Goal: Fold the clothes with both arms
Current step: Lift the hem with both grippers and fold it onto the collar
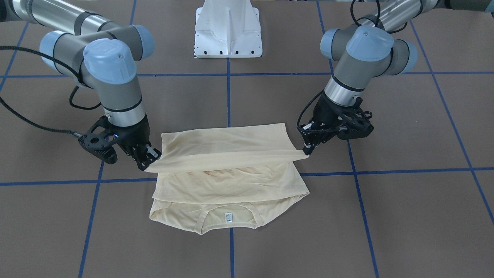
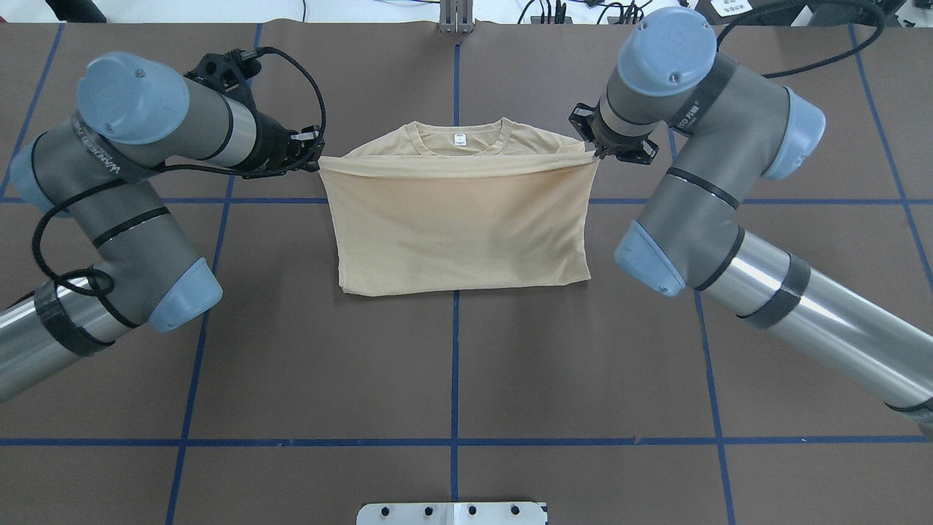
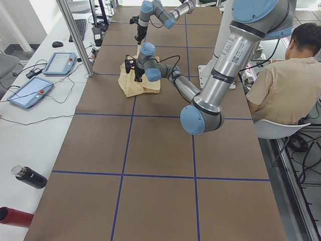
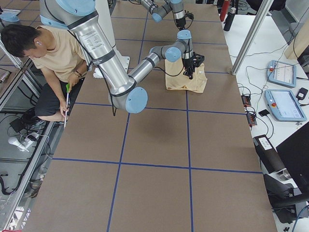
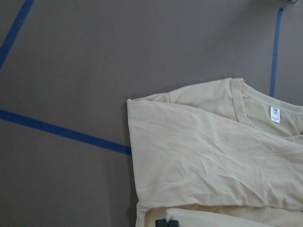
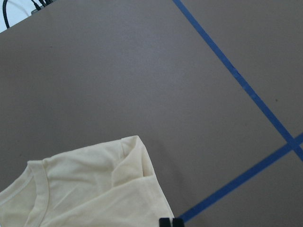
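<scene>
The cream-yellow T-shirt (image 2: 459, 226) lies at the middle of the brown desk (image 2: 291, 364). In the overhead view its collar and small white neck label (image 2: 460, 140) are toward the top of the frame. In the front-facing view the label (image 1: 228, 217) sits at the bottom. The hem end is doubled over the body, and the leading edge of that layer is pulled into a taut, straight band, held up off the cloth beneath.

The left hand (image 2: 315, 156) pinches one end of that band at the shirt's left edge in the overhead view, its fingers closed on the fabric. The right hand (image 2: 596, 151) pinches the other end at the shirt's right edge, also clamped on cloth. In the front-facing view the sides swap. There the left hand (image 1: 307, 148) is at centre right and the right hand (image 1: 148, 161) at centre left, with the band stretched between them.

Each wrist view shows a shoulder of the shirt below, with dark fingertips (image 5: 165, 223) at the bottom edge.

Blue tape lines (image 2: 455, 364) cross the desk in a grid. A white pedestal (image 1: 228, 29) stands at top centre of the front-facing view.
</scene>
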Controlling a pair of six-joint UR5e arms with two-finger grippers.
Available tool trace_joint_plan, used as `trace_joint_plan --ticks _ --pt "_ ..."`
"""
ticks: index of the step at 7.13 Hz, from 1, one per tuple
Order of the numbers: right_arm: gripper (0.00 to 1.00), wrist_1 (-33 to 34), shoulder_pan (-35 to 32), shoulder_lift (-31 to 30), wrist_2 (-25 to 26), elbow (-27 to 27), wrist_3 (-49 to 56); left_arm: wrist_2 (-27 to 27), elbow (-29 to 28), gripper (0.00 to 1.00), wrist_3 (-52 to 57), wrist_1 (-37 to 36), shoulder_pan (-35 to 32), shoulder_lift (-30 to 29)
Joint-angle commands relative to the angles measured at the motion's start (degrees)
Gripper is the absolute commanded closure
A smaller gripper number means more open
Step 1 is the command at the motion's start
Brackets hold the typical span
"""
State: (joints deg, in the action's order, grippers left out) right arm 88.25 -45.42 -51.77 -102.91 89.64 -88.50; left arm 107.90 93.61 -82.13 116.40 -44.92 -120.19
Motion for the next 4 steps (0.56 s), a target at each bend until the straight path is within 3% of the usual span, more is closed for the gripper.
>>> trace_joint_plan --ticks 1,2,4 --pt "1.00 -6.82 -1.34 7.44 0.08 -15.99 3.33 -0.32 -10.42 1.00 -0.14 4.41 -1.13 -5.12" --pt "1.00 -10.52 -1.25 9.04 0.08 -21.47 3.95 -0.41 -15.94 1.00 -0.14 11.15 -1.31 -5.31" --pt "1.00 -11.96 -1.16 9.75 0.43 -24.68 6.22 -2.50 -21.08 1.00 -0.05 14.91 -1.31 -7.23"
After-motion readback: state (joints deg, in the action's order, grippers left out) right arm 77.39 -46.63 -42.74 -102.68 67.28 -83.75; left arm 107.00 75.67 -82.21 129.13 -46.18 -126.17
